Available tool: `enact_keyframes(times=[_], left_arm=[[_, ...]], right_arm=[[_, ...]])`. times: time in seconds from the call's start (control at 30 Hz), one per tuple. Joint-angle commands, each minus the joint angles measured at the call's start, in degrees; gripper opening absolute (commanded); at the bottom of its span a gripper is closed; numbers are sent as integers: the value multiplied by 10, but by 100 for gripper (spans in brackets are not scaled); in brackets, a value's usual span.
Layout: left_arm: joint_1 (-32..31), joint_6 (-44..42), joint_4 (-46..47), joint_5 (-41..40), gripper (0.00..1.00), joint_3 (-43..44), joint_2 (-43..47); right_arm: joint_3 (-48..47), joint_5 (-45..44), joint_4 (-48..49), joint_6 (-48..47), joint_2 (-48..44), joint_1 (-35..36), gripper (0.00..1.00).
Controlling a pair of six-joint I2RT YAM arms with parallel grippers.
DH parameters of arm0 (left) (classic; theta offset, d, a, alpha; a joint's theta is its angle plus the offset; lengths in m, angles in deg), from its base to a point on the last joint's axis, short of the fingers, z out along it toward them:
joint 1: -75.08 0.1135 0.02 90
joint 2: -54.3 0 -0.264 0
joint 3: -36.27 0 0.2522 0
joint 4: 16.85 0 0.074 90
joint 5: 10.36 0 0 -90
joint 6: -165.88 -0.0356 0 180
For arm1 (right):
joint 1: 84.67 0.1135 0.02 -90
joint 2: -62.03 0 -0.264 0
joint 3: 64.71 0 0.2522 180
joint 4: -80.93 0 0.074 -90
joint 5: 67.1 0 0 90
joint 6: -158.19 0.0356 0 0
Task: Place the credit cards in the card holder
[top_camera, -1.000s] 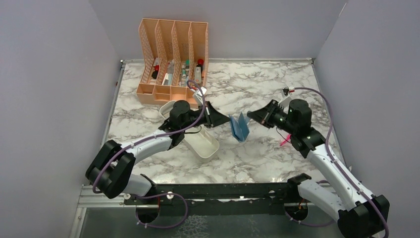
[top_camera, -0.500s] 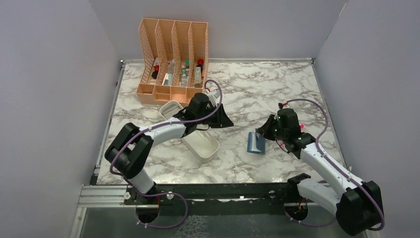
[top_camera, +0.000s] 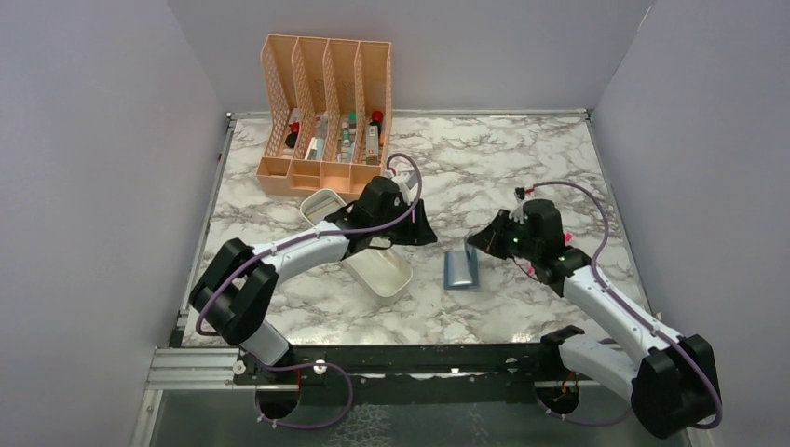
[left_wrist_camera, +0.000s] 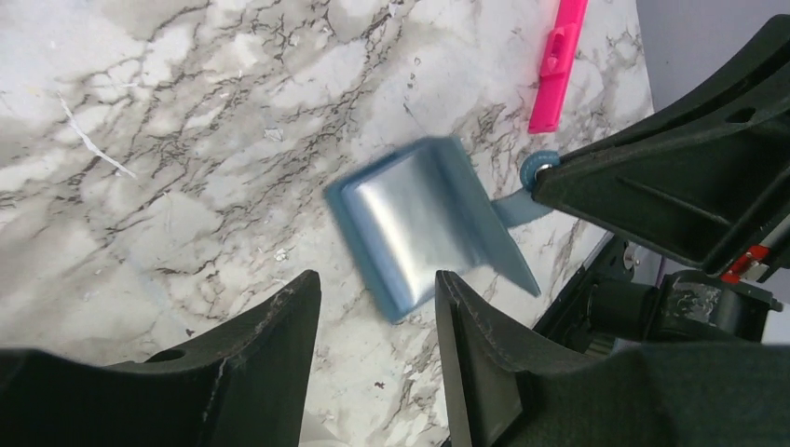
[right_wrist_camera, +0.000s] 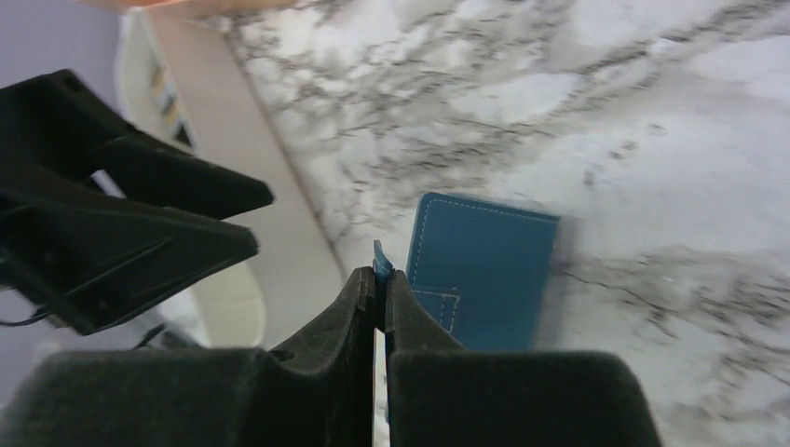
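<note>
1. Above the table between the arms, the wallet hung, still lifted.
2. Left claw had let go, jaws apart, empty.
3. Right claw still pinched its tab; next card, probably.

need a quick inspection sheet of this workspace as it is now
surface: marble table
job's things: card holder held above table; cards not plainly seen
clutter: peach organizer with small bottles, white tray, pink clip
pincers: left pincer open, empty; right pincer shut on card holder's strap
cables: purple cables along both arms
surroundings: plain grey walls
</note>
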State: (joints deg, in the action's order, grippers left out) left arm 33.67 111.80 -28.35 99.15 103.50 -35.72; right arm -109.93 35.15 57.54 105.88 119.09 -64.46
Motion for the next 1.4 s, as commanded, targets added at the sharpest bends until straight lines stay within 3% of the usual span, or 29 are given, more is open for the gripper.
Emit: enact_keyframes(times=[0.0, 0.1, 0.23, 0.33, 0.6, 1.0, 1.37], left_arm=[[5, -22, -32, -54, 52, 26, 36], [7, -30, -42, -62, 52, 30, 34], [-4, -66, -83, -92, 52, 50, 18], [-9, -82, -104, -98, 52, 68, 1], [-11, -92, -114, -104, 52, 71, -25], [-16, -82, -39, 36, 64, 81, -85], [-17, -18, 63, 124, 72, 64, -102]], right_arm=[[-5, 143, 137, 80, 28, 1, 3], [1, 159, 185, 95, 90, 1, 3], [-31, 52, 89, 28, 160, -1, 4], [-19, -22, 64, 1, 167, -2, 10], [24, -194, 33, -10, 130, -3, 10], [27, -169, 38, -13, 112, -3, 10], [28, -41, 49, 29, -1, -3, 9]])
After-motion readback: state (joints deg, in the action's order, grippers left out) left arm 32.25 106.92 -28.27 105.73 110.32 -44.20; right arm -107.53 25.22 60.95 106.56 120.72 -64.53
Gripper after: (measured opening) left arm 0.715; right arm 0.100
